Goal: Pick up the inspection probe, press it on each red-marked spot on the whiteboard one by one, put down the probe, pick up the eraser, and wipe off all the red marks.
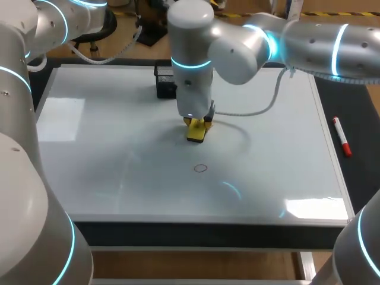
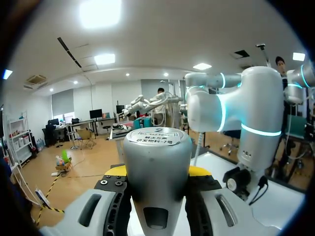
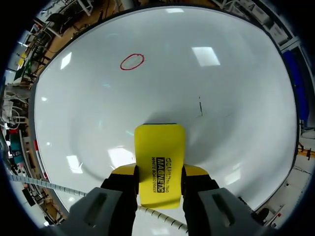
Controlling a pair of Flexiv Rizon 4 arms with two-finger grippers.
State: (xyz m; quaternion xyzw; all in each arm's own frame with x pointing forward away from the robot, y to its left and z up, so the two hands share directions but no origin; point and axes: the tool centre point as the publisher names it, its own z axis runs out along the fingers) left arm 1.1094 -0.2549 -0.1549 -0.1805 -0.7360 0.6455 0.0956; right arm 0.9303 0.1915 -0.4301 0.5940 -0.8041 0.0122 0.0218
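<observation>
Head view: the right end effector (image 1: 199, 124) grips the yellow eraser (image 1: 196, 134), free end down at the whiteboard (image 1: 107, 148), probably ready for wiping; the red ring (image 1: 200, 168) lies near, on the robot's side. Left wrist view: the left end effector (image 2: 157, 173) is clenched on the grey probe (image 2: 157, 147), held off the board, likely for clearance. Right wrist view: the eraser juts from between the fingers, with the ring ahead of it, apart and unwiped.

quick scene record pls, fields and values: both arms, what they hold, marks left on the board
right gripper: shut on yellow eraser, which rests on the whiteboard
left gripper: shut on inspection probe
marks left: one red circle, ahead of the eraser, not touched by it
other items: black holder at the board's far edge; red-capped marker beside the board
</observation>
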